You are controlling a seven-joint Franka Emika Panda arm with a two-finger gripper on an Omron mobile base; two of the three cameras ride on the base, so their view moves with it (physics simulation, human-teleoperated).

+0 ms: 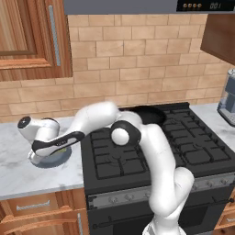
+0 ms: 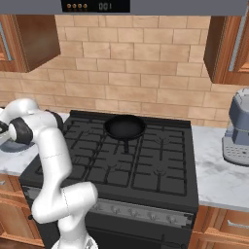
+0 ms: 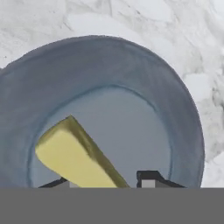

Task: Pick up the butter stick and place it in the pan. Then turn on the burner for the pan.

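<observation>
Closest to the hand, the end effector hung low over the plate, its two dark fingertips rising at six o'clock in the hand view, one on each side of the butter stick; the jaws looked narrowed around the bar's near end, yet whether they were truly pinching it I could not tell. The butter stick lay flat on the grey-blue plate, its long axis running from the fingertips up toward ten o'clock, so most of its length reached away from the grip; the fingers sat across its short side, which seemed the right way to take it.

Farther out, from the left base view, the plate rested on the marble table just beside the stove, at about nine o'clock from it. Beyond that, the pan sat on a rear burner, well apart from the plate; I judged the lift and the carry to the pan were not yet done, nor the burner turned on.
</observation>
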